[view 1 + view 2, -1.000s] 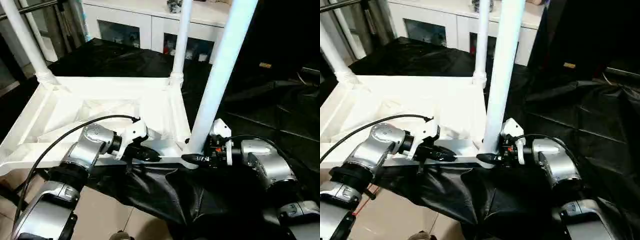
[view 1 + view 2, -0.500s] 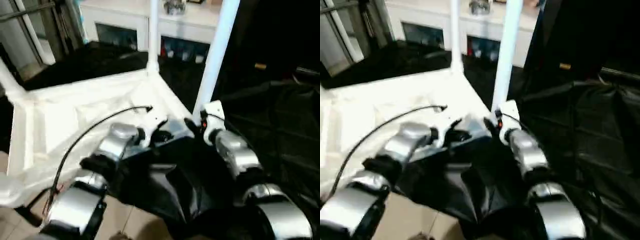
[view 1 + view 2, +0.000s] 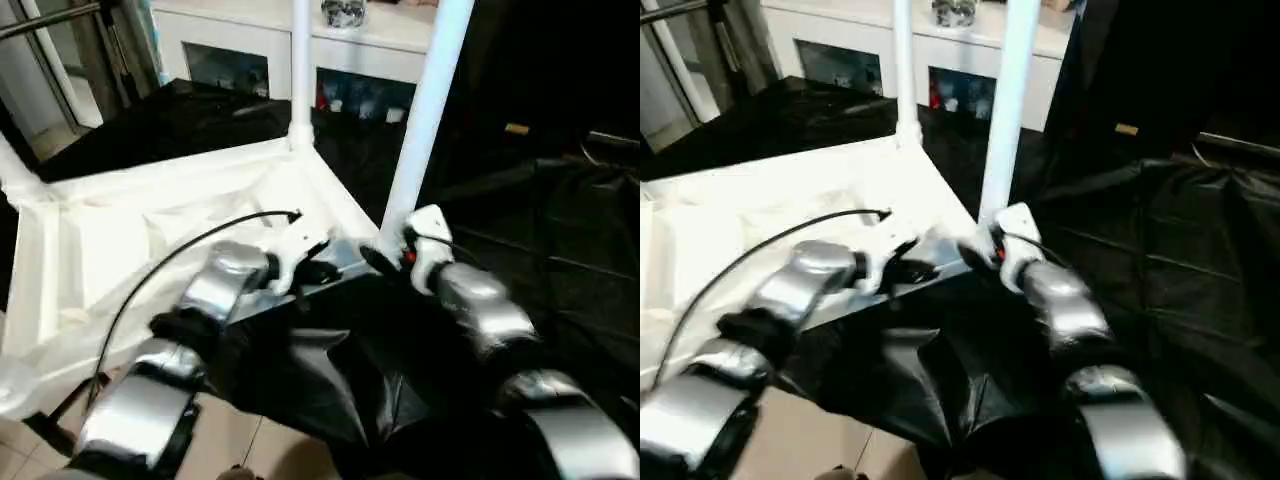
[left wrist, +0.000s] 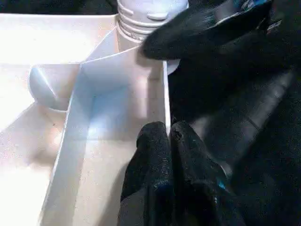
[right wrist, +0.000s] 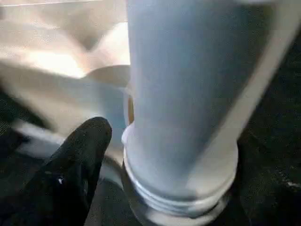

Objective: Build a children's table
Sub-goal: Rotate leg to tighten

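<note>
A: Currently the tabletop [image 3: 150,240] lies underside up on black cloth [image 3: 330,390]; the near leg [image 3: 420,120] stands in its corner socket. Left gripper [image 4: 170,141] pinches the rim wall.

B: Right gripper [image 3: 372,258], fingers spread beside the leg's base. Keep the rim braced; room is open rightward.

I see the tabletop [image 3: 130,240] turned on the black cloth [image 3: 330,390]: its near right corner, with the leg [image 3: 425,110] I was gripping, now sits farther from me. My right gripper [image 3: 375,262], clamped at that leg's base a second ago, has let go, one finger [image 5: 77,160] beside the threaded collar. My left gripper [image 4: 169,141] remains pinched on the tabletop's rim.
</note>
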